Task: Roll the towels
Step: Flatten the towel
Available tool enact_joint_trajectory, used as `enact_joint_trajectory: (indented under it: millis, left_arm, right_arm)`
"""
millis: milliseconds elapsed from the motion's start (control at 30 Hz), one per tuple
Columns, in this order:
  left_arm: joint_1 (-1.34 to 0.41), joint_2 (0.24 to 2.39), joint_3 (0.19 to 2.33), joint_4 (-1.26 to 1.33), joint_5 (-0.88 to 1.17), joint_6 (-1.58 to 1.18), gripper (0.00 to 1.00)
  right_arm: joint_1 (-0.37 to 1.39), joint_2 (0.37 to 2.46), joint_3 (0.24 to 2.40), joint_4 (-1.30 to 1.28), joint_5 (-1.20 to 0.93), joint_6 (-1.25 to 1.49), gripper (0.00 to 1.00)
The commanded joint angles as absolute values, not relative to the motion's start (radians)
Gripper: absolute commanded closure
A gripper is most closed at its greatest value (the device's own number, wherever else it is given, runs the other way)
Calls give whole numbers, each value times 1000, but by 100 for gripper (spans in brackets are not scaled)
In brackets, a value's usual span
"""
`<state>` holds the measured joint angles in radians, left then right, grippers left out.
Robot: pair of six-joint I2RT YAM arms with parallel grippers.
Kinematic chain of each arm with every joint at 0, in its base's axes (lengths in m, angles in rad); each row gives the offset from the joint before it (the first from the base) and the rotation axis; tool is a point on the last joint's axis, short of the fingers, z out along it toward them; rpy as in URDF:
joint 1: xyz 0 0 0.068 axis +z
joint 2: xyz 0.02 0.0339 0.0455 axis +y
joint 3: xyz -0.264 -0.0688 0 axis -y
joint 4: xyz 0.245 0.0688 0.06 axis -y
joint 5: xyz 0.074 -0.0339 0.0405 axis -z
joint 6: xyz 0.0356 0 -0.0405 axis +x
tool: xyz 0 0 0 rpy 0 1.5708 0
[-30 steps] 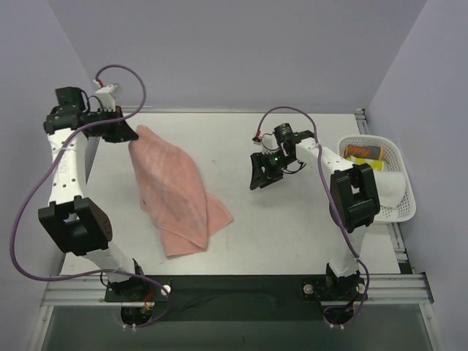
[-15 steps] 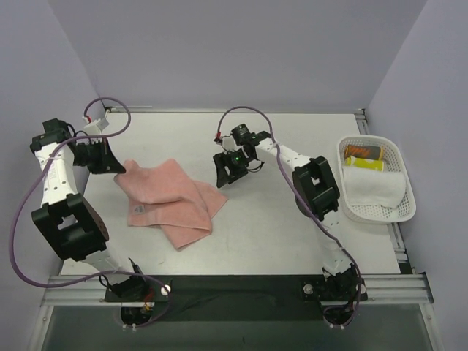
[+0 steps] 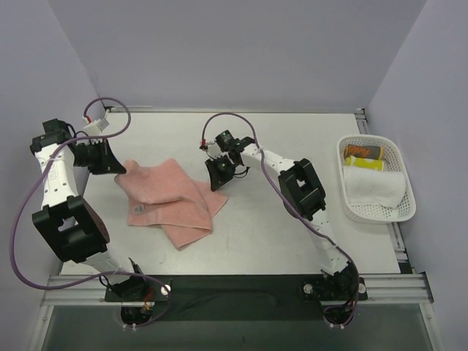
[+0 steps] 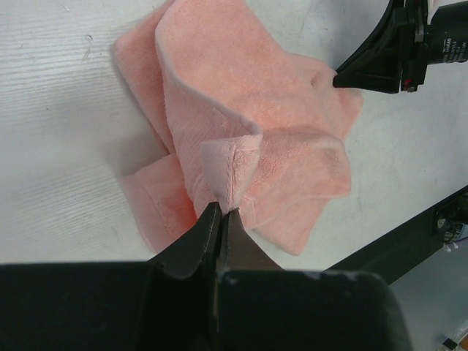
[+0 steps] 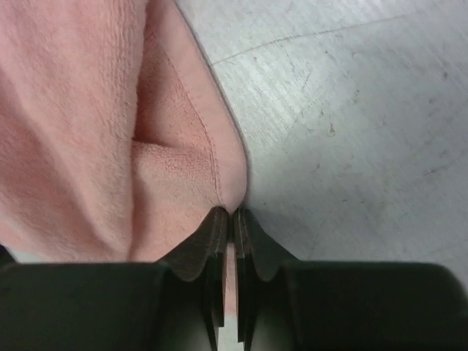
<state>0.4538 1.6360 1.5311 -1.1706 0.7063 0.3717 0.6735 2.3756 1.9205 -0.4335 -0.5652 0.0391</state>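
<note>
The salmon-pink towel [image 3: 170, 199] lies crumpled and folded over itself on the left half of the table, its small white tag [image 3: 139, 209] facing up. My left gripper [image 3: 117, 169] is shut on the towel's far-left corner; the left wrist view shows that corner [image 4: 228, 164] pinched between the jaws. My right gripper [image 3: 216, 183] is shut on the towel's right edge; the right wrist view shows the hem [image 5: 228, 175] clamped between its fingers. The white towel [image 3: 374, 187] lies rolled in the basket at the right.
A white mesh basket [image 3: 398, 213] stands at the table's right edge, holding the white towel plus an orange item [image 3: 363, 151] and a yellow item [image 3: 363, 163]. A black rail [image 3: 241, 284] runs along the near edge. The lilac walls stand close on three sides.
The left gripper lowered the pink towel's held corner toward the table within the last second. The right gripper swung left across the table and closed on the towel's right edge.
</note>
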Motion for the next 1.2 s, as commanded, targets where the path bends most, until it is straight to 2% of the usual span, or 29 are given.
enact_joint_trajectory:
  millis: [0,167,267,467,633,733,867,900,933,967,1033,1167]
  left_arm:
    - [459,1631,1545,-1144,719,348,100]
    - [454,1680,1562,-1140,703,353,100]
    - [456,1716,1578,-1131,677,357,100]
    - [453,1805,1633,-1072,500,354,100]
    - [434,1923,1718,-1063,300,376,100]
    - [391,1960,1746,-1040,176,390,100]
    - [351,1999,1785,-1034,137,393,100]
    - [333,2006,1787,-1032,137,394,100]
    - [322,2006,1784,-1029,137,394,100]
    - [313,2006,1779,-1028,133,394,100]
    - [292,2005,1764,-1023,144,396,100]
    - [276,1999,1753,-1017,166,390,100]
  right_arm:
    - [638,2430,1899,-547,-571,35,99]
    - [496,2280,1741,-555,-597,15,100]
    - [410,2110,1579,-557,-595,8,100]
    - [258,1789,1269,-675,-500,-159,100]
    - [279,1677,1105,-830,-446,-316,100]
    - [357,1637,1075,-942,-436,-408,100]
    - [423,1589,1066,-1052,-452,-526,100]
    - [420,1594,1110,-1102,-490,-557,85]
    - [391,1606,1149,-1123,-520,-566,46]
    - [367,1639,1188,-1134,-549,-565,39]
    - [322,1689,1339,-1118,-620,-526,40]
    - [242,1898,1583,-1017,-623,-374,60]
